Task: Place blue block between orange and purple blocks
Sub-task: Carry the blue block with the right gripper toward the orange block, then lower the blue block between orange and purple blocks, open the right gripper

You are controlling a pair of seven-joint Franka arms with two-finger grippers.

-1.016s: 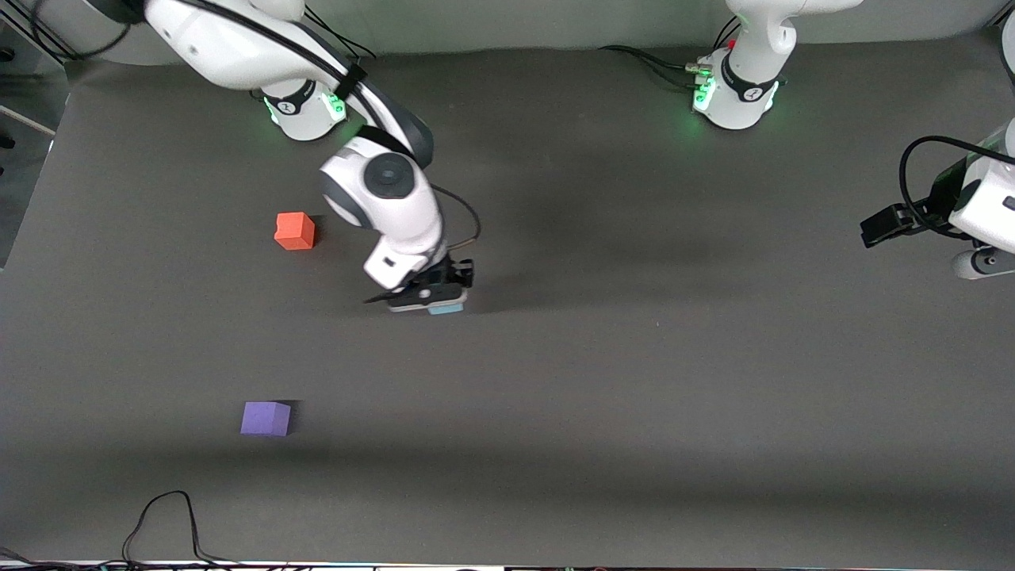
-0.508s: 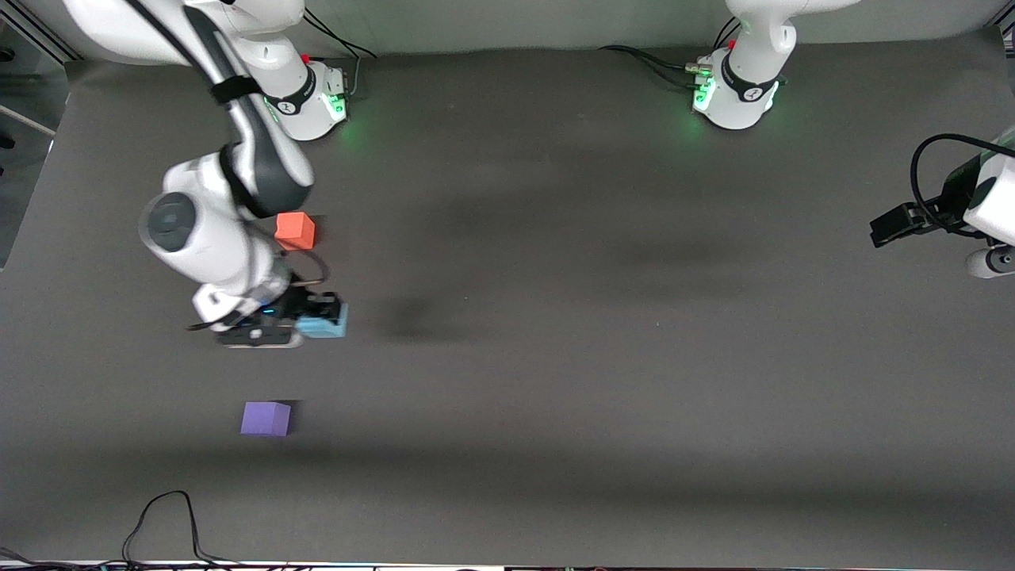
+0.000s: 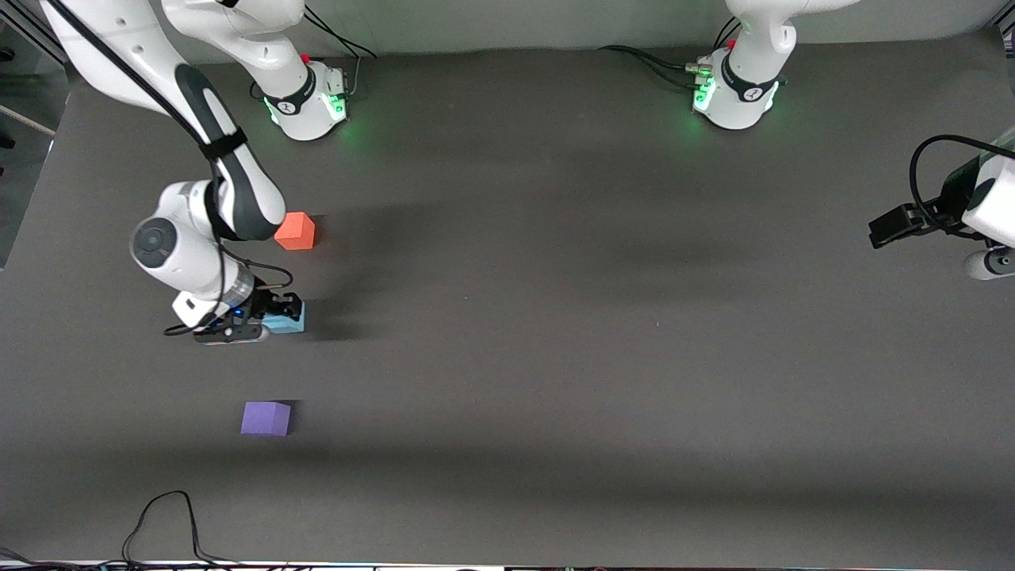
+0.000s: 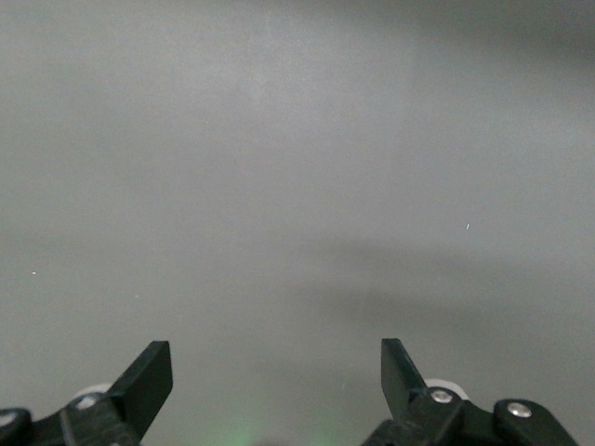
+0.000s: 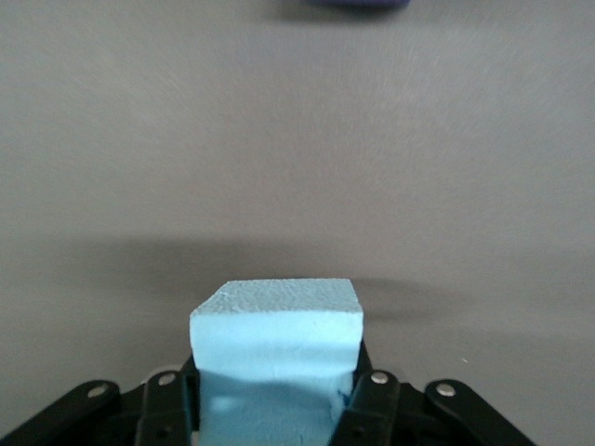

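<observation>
Worktop [image 3: 555, 357] is a dark grey mat, both arm bases along its edge farthest from the front camera.

Right arm [image 3: 198, 159] reaches out from its base and folds down at the right arm's end of the worktop. Left arm [image 3: 983, 206] waits at the left arm's end, wrist up over the worktop edge.

Right gripper [image 3: 273, 317] sits low over the worktop, fingers [image 5: 367, 409] clamped on the blue block [image 3: 284, 319]. In the right wrist view the block fills the gap between the fingers, pinched on two opposite sides, foam slightly dented at the pinch, its free face [image 5: 277, 321] sticking out past the fingertips. The block's underside is clear of the worktop; its shadow lies just beside it.

Left gripper [image 4: 276, 372]: fingers spread wide, nothing between them, only bare mat ahead of the fingertips in the left wrist view.

Relative to the right fingers:
- orange block [image 3: 295, 231] is farther from the front camera than the held block, well apart from it, just beside the right arm's forearm.
- purple block [image 3: 266, 418] is nearer to the front camera than the fingers, also well apart. Only its edge shows in the right wrist view [image 5: 358, 4], straight ahead of the fingertips.
- blue block thus sits roughly on the line between orange and purple, about midway.

Black cable [image 3: 166, 523] loops on the worktop at the edge nearest the front camera, well clear of the fingers.
</observation>
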